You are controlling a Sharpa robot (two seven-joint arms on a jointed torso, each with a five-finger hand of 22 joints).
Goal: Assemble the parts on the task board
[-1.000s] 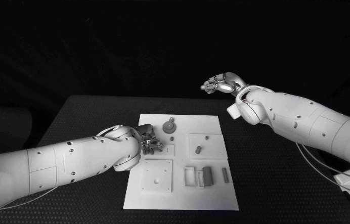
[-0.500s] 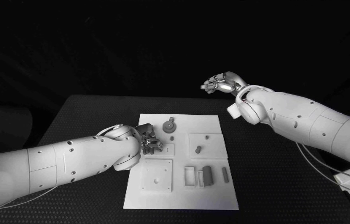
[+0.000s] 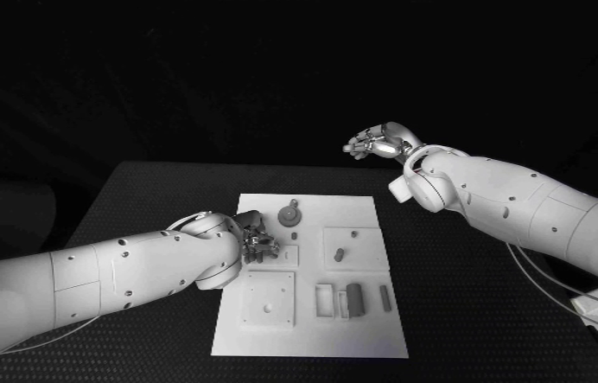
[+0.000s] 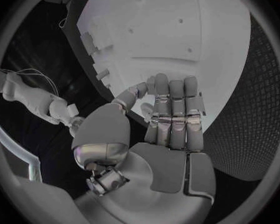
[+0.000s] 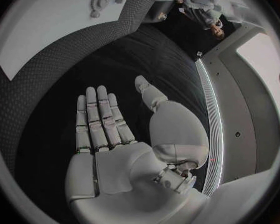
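Board (image 3: 309,275): white plate at the middle of the black table (image 3: 149,193), long side running away from the robot
Parts: gear-like round piece (image 3: 289,217) near the far edge; short peg (image 3: 338,254) lying on the right square block; dark bar (image 3: 354,300) and slim pin (image 3: 384,299) at the near right; all well apart from one another
Left hand (image 3: 256,245): low over the board's left edge, just beside the gear; in the left wrist view the fingers (image 4: 171,109) are curled in, the thumb closed toward them, so most likely gripping a small part
Right hand (image 3: 378,144): raised beyond the board's far right corner, well apart from the board; the right wrist view shows a flat, spread palm (image 5: 109,149), empty
Risk 1: left fingers sit close to the board edge, so a reach toward the gear may nudge the plate and shift the loose peg
Risk 2: parts are small against broad fingers, so a pinch may slip or knock a neighbour
Risk 3: no hand steadies the board, so a push could slide it
Change from earlier frames: none plain; both hands and every part keep their places
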